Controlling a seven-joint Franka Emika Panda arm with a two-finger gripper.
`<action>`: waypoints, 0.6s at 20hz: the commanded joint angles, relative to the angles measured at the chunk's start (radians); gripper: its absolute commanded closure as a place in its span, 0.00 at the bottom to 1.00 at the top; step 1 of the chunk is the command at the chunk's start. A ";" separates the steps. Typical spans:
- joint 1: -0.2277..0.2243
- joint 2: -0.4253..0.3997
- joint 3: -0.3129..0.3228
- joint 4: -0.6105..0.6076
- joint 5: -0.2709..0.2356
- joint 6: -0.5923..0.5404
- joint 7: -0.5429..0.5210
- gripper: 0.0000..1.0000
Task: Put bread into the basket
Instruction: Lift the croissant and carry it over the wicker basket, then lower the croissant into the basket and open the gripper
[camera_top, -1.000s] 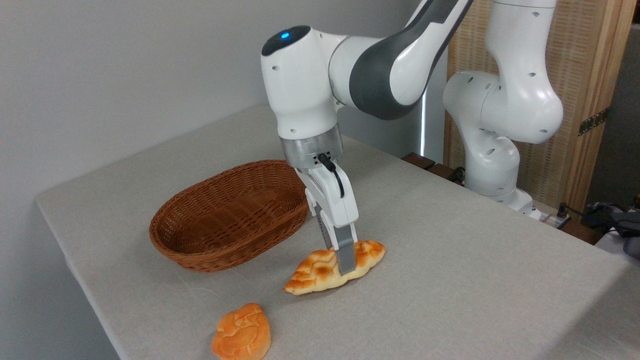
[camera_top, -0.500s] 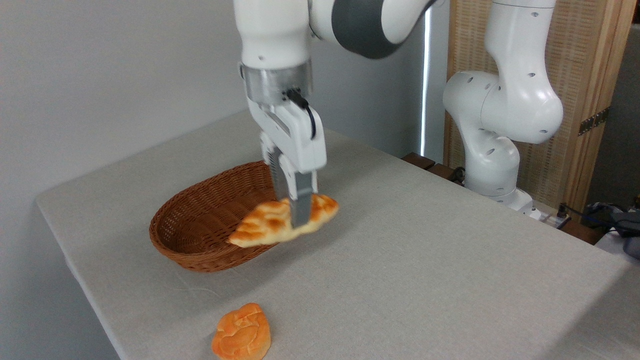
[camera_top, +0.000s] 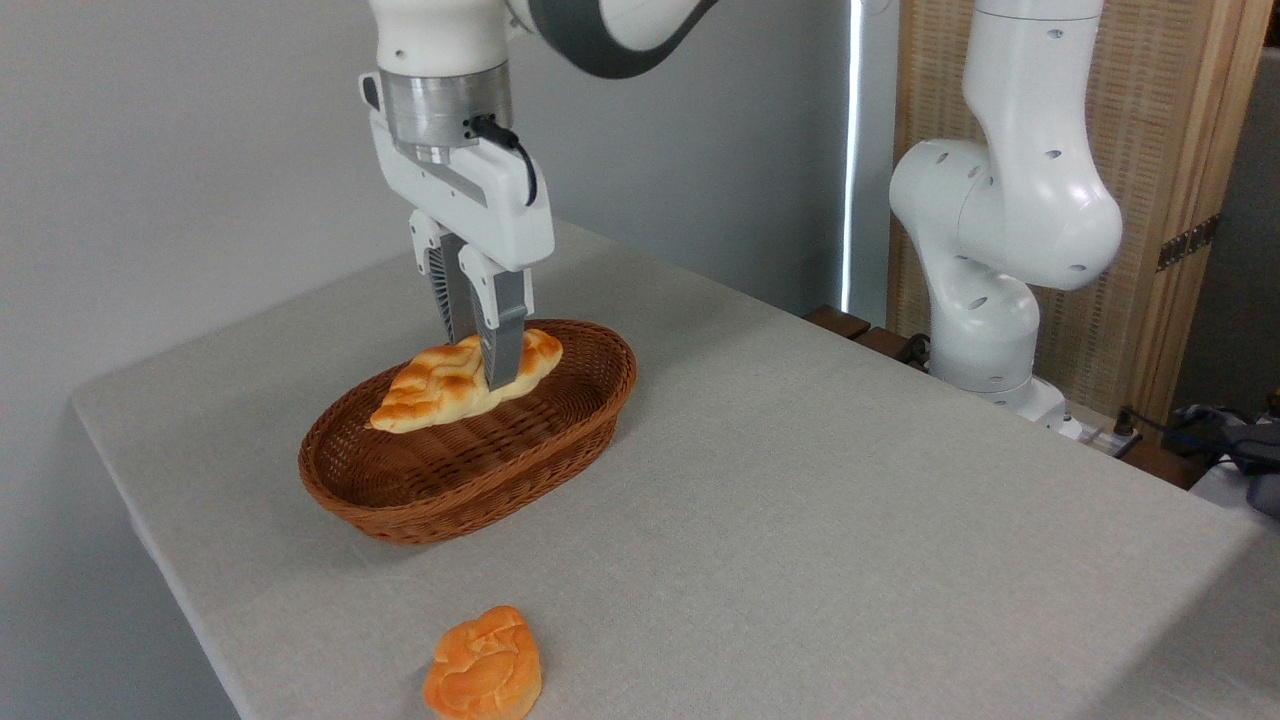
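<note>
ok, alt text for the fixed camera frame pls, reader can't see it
A white robot arm's gripper holds a braided bread loaf over an oval wicker basket, jaws shut on it. An orange bun lies on the grey table nearer the camera.

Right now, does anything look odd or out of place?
Nothing stands out. The gripper holds the bread over the basket, its left end drooping slightly. A bun lies intact near the table's front edge.

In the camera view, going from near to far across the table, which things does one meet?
Orange bun → basket → white robot base. The bread overlaps the basket, so I leave it out.
</note>
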 joint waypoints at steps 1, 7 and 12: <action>-0.013 0.077 -0.020 0.029 -0.011 0.025 -0.043 0.48; -0.068 0.163 -0.039 0.027 0.000 0.071 -0.115 0.24; -0.076 0.166 -0.039 0.027 -0.002 0.071 -0.123 0.02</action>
